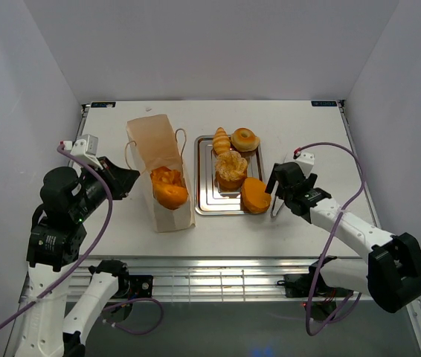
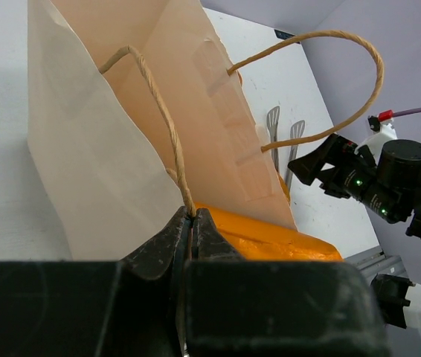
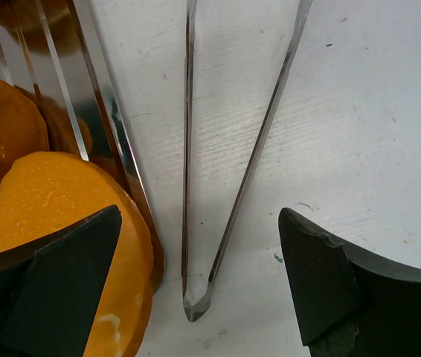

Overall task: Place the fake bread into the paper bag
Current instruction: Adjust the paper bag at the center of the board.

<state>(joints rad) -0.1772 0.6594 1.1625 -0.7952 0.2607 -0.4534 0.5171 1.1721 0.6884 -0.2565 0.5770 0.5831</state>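
White desk [image 1: 285, 119]: paper bag [image 1: 151, 141] left of tray [image 1: 204, 204], loaf [image 1: 169, 190] in its mouth. Our left jaws clamp bag handle [image 2: 160, 111]. Our right jaws gape right of tray, over tongs [image 3: 187, 149]; nearest roll [image 1: 255, 195] just left of them, tray's near corner.

One paper bag [image 1: 155, 149], one tray [image 1: 204, 202], one tongs [image 3: 229, 186], roughly six breads [image 1: 245, 138].

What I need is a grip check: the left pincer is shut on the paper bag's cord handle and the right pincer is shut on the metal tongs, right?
Wrong on the right pincer: the right wrist view shows it open, straddling the metal tongs. The left pincer is shut on the cord handle.
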